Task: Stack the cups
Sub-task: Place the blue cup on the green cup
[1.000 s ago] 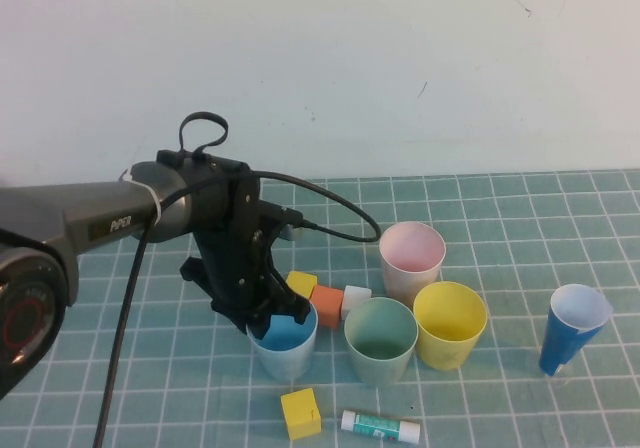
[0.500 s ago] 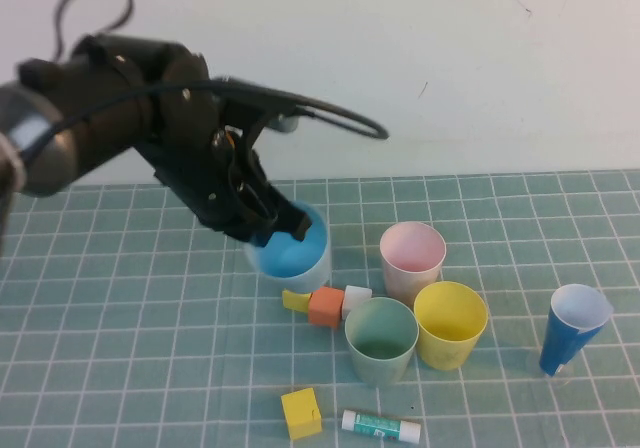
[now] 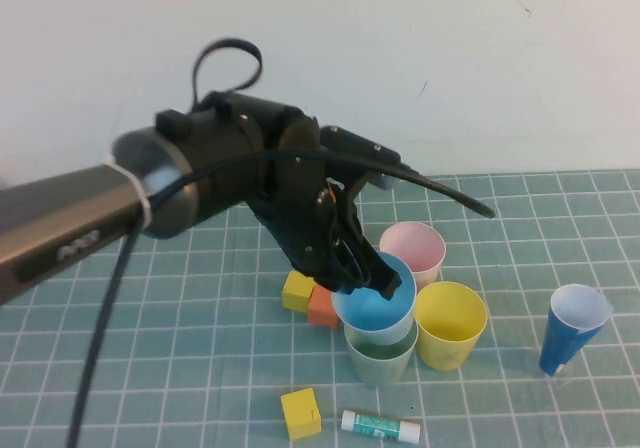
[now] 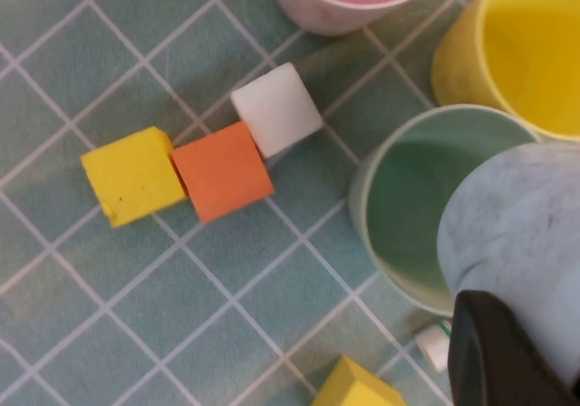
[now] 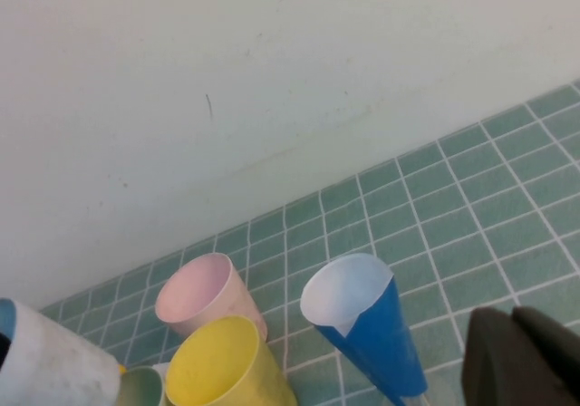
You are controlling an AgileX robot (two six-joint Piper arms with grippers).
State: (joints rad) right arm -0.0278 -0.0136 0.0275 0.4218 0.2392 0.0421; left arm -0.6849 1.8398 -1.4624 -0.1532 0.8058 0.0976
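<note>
Blocks first, since they were furthest left on the mat: a yellow block and an orange block sat touching each other, with a white block right against the orange one in the left wrist view. Nearer my side, I had a second yellow cube and a glue stick lying flat beside it.

My left gripper was up over the middle of the green grid mat, fingers clamped on the rim of the light blue cup. That cup was tilted and hung right above the mouth of the pale green cup; couldn't tell if the two were touching. Just right of the green one stood the yellow cup, with the pink cup behind it, both upright.

Well off to the right stood the tall dark blue cup, leaning a bit. My right gripper only showed as a dark edge in its own wrist view, near that blue cup, and its fingers were shut with nothing in them.
</note>
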